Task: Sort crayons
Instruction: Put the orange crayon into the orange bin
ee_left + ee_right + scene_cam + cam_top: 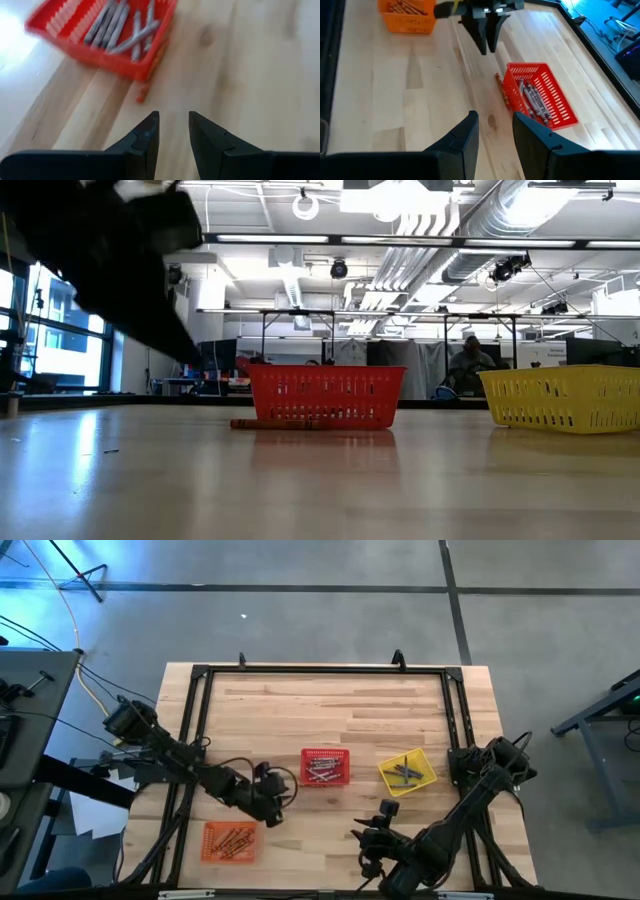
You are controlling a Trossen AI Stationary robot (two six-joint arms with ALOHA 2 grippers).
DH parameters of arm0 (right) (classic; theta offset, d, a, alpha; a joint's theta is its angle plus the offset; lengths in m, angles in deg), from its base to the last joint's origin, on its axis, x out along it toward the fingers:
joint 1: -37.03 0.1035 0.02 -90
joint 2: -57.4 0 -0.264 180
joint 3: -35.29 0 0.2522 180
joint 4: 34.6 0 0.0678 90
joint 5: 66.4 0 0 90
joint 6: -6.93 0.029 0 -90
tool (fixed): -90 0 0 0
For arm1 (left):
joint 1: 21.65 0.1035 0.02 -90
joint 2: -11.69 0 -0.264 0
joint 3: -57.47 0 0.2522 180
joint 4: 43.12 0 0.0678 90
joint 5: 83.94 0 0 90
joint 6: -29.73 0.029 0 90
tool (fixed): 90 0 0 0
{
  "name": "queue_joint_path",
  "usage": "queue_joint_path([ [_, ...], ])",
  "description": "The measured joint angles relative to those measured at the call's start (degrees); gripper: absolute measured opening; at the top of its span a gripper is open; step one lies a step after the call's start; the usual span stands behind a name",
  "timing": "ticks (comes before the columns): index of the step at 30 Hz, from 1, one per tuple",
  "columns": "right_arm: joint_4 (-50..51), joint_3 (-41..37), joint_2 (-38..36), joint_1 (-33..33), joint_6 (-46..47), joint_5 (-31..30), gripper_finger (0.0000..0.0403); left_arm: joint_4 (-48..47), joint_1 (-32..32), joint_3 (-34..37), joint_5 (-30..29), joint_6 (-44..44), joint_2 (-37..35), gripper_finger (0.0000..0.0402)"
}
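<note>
Sorting of crayons, late stage. The wooden worktop (330,710) carries three mesh baskets: a red basket (326,767) at centre holding grey crayons (534,101), a yellow basket (408,771) beside it toward the right arm holding bluish-grey crayons (405,772), and an orange basket (229,841) near the front edge on the left arm's side holding orange crayons (233,839). One stray crayon (500,90), reddish, lies flat on the worktop touching or just beside the red basket's wall, on the side facing the front edge. The left hand (270,808) hangs over bare wood near that basket, fingers a little apart and empty, pointed toward the stray crayon. The right hand (372,843) waits near the front edge, fingers likewise apart and empty. Step in hand, as judged: approach to the last unsorted crayon. The next move calls for lowering the left hand astride the thin stick without nudging the basket, then closing squarely across it.
</note>
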Motion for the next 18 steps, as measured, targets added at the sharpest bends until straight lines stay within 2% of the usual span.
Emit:
queue_joint_path([
  [4,0.7,0.0,0.0,-1.3,0.0,0.0,0.0112,0.0,3.4,1.6,3.8,2.8,0.7,0.0095],
  [11,1.4,0.0,0.0,-3.4,0.0,0.8,0.0112,1.2,7.2,1.6,4.6,10.6,0.6,0.0095],
  [18,2.2,0.0,0.0,-4.7,0.0,1.6,0.0112,3.9,9.7,1.6,4.7,14.2,0.9,0.0095],
])
